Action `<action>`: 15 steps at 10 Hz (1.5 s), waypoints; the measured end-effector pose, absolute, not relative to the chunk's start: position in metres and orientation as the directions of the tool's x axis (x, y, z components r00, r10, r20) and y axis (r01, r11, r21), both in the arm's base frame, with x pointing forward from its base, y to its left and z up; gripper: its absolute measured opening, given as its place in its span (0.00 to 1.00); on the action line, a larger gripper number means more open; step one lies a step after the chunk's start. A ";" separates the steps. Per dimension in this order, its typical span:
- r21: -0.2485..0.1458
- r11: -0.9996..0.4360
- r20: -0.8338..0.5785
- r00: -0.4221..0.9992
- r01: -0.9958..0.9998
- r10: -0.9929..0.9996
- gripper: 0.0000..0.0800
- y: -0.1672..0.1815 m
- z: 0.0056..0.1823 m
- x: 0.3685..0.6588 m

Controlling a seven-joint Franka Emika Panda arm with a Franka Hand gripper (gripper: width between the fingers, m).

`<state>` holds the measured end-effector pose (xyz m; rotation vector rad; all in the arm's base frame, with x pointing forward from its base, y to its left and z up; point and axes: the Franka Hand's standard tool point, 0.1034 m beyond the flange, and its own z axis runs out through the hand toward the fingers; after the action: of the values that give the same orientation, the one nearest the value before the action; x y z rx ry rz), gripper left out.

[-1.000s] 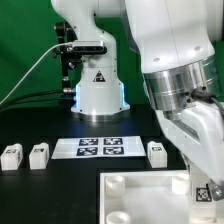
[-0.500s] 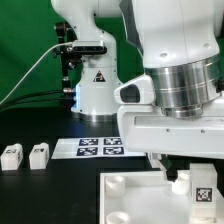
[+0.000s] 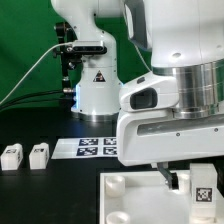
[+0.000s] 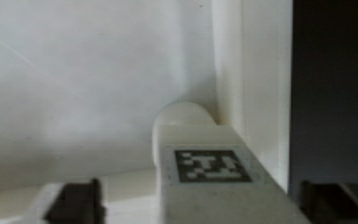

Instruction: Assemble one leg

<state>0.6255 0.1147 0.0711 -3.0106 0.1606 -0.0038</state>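
Currently, you have the two-finger hand (image 3: 188,182) low over the far corner, on the exterior view's right, of the large white square tray-like panel (image 3: 140,205). That panel lies flat on the black surface (image 3: 50,195). The leg (image 3: 203,186), a small white plastic block-shaped peg with a black-and-white square marker tag, sits under the hand at that corner. Its tag faces the exterior camera. Neither view shows whether the leg touches the panel. A round corner socket (image 3: 118,184) shows at the panel's other far corner.

In the wrist view, the leg (image 4: 202,165) lies between the two dark fingers (image 4: 73,203) of the hand (image 4: 202,205), one finger on each side. Its tagged face is towards the camera and its rounded end points away, against the white panel (image 4: 87,90). A pale strip separates each finger from the tagged face. The hand is not clamped on the leg but merely stands around it.

Elsewhere, one white tagged peg (image 3: 11,155) and a second peg (image 3: 38,153) stand side by side, not touching, on the surface at the exterior view's left. The marker board (image 3: 92,147), thin, flat and white, lies beside them in front of the white robot base (image 3: 97,92). The arm hides part of that board.
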 end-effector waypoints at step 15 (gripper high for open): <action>-0.068 -0.154 -0.172 0.163 -0.986 -0.971 0.70 0.124 0.070 0.628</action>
<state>0.6280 0.1238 0.0697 -2.2653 1.9276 0.1296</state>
